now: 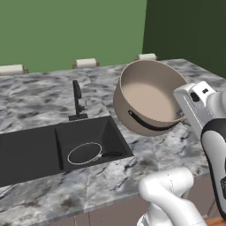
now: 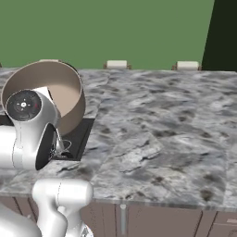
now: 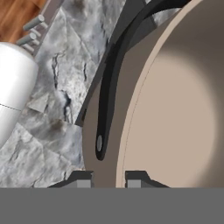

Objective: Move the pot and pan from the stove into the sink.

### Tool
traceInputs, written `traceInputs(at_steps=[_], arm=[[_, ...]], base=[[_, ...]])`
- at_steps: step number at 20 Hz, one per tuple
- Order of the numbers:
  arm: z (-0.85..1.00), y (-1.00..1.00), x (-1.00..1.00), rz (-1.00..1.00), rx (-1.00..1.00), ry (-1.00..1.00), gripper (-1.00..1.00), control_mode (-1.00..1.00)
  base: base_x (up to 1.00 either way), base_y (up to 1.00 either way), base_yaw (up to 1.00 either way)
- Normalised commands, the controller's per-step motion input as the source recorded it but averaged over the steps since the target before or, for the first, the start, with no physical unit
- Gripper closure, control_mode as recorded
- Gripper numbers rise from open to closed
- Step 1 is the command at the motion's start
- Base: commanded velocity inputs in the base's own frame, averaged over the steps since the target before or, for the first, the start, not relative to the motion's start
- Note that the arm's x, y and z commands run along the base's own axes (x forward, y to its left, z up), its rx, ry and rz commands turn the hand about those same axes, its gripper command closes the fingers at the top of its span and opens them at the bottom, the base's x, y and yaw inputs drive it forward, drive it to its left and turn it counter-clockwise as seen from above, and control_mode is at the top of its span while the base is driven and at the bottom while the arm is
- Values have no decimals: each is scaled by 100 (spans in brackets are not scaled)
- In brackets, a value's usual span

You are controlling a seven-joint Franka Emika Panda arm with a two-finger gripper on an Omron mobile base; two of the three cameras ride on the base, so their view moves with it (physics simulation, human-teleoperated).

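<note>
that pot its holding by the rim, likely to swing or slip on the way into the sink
Probably some. The pot hangs tilted, held only where the gripper pinches its wall, so its bulk could lever against the fingers. The smooth-looking wall may slide. It looks rigid, so it shouldn't flex, but it could clatter onto the pan in the sink.

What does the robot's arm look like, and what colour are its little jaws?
The arm is smooth, glossy white, made of fat rounded tube sections with dark bands at the joints. One joint ends in a round dark cap with a small red mark. The gripper has two small, dark grey, blocky jaws. No loose cables show.
</note>
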Motion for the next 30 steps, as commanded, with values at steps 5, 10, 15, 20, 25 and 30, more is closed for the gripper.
traceInputs(at_steps=[5,10,15,20,25,30], arm=[[0,0,0,0,0,0,100,100],[0,0,0,0,0,0,100,100],[-3,1,29,0,0,4,100,-100],[-4,8,48,0,-1,23,100,-100],[-6,14,35,0,-2,24,100,-100],[-27,22,22,1,-9,14,100,-100]], base=[[13,50,-11],[0,8,0],[0,0,0],[0,0,0],[0,0,0],[0,0,0]])
